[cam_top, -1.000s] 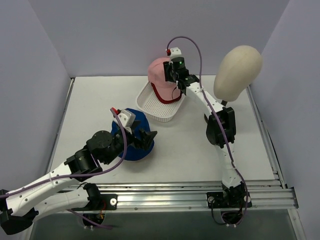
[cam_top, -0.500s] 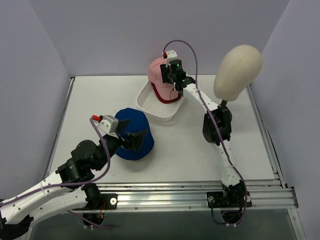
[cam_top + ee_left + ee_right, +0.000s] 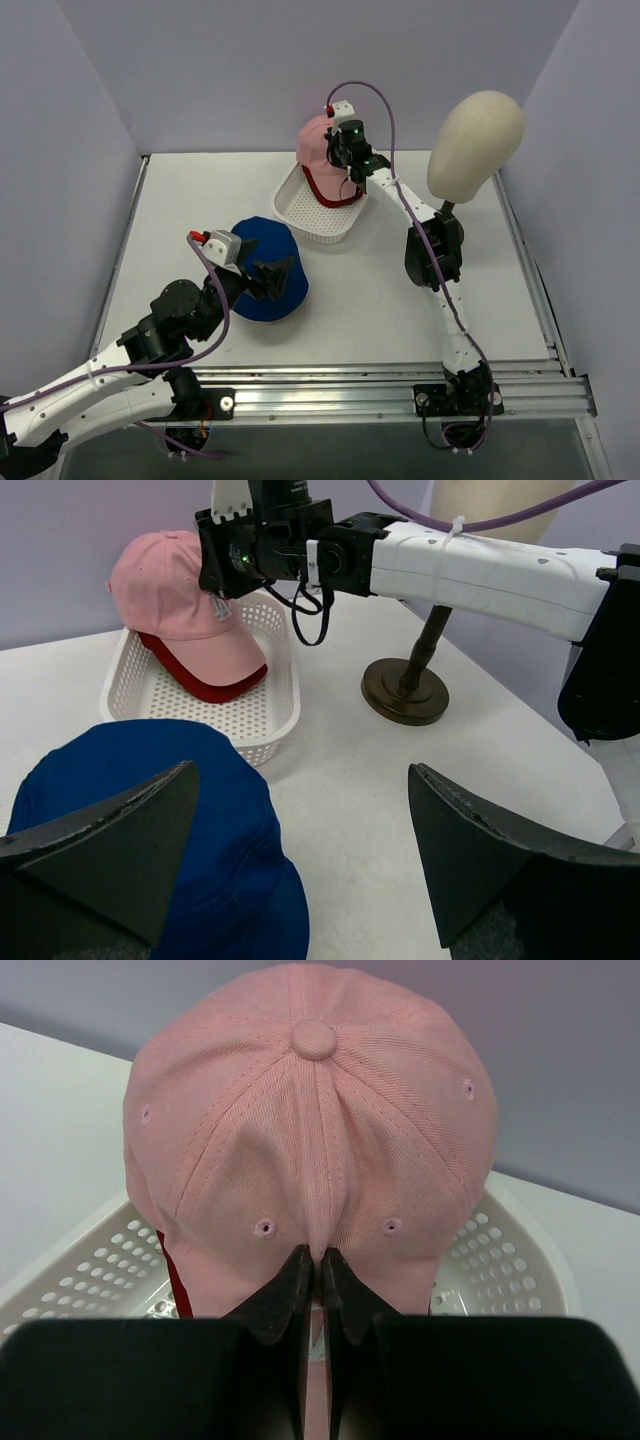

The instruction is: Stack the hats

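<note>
The royal-blue bucket hat [image 3: 252, 241] lies on the table; it also shows in the left wrist view [image 3: 150, 830]. My left gripper [image 3: 276, 276] hovers open over it, holding nothing. The pale pink cap [image 3: 316, 142] sits on top of the dark red cap [image 3: 327, 197] in the white basket [image 3: 300, 218]. In the left wrist view the pink cap [image 3: 170, 585] covers the red cap [image 3: 215, 685]. My right gripper [image 3: 343, 158] is shut on a fold of the pink cap's crown [image 3: 310, 1130], fingertips pinched together [image 3: 318, 1257].
The cream mannequin head [image 3: 478, 138] on its brown stand [image 3: 405, 690] rises at the back right, close to the right arm. The basket [image 3: 520, 1260] stands at the back centre. Grey walls close in on three sides.
My left arm has pulled back from the blue hat, uncovering more of it, its gripper open. My right gripper has shifted slightly left, still shut on the pink cap.
</note>
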Robot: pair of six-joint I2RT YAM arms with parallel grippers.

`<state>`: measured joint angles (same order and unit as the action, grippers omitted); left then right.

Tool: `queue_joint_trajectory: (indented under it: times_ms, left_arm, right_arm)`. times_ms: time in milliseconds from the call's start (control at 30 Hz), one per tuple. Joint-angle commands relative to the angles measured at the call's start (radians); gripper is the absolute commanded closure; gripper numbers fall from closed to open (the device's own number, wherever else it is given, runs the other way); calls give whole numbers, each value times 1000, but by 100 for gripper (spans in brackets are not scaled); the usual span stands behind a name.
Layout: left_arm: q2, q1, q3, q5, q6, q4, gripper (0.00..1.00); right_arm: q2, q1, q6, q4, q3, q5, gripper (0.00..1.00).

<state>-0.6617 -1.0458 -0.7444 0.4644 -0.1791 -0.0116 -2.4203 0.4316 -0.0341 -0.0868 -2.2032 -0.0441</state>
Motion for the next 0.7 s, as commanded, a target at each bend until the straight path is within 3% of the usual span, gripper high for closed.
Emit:
queue_joint_trajectory:
  times_ms: [0, 300, 667]
  left_arm:
    - [7, -3, -3, 37, 6, -50, 6]
    - [28, -3, 11, 75, 12, -53, 6]
    - [37, -2, 27, 126, 24, -57, 6]
  right_arm:
    - [27, -5, -26, -42, -46, 9, 100]
    - [163, -2, -46, 1, -46, -59, 100]
    - [386, 2, -41, -8, 83, -77, 100]
